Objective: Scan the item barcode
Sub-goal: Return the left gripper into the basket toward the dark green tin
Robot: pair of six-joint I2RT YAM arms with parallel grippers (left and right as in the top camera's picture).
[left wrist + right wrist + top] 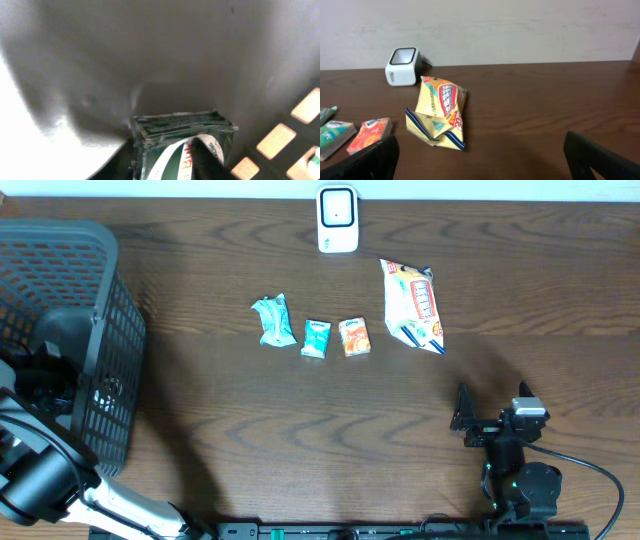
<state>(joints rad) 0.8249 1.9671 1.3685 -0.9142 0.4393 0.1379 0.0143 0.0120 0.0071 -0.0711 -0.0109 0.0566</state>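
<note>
Inside the black mesh basket point(118, 310), my left gripper point(165, 162) is closing on a green and white packet point(182, 125) with red lettering, one dark finger on each side of it. The overhead view shows only the left arm point(55, 355) reaching down into the basket; the packet is hidden there. The white barcode scanner point(337, 218) stands at the table's far edge, and it also shows at upper left in the right wrist view point(402, 65). My right gripper point(492, 418) is held above the table at the front right, open and empty, its fingers point(375, 160) wide apart.
A teal packet point(272, 320), a small teal pack point(316, 338), an orange pack point(355, 337) and a yellow snack bag point(412, 305) lie in a row mid-table, in front of the scanner. The basket takes up the left side.
</note>
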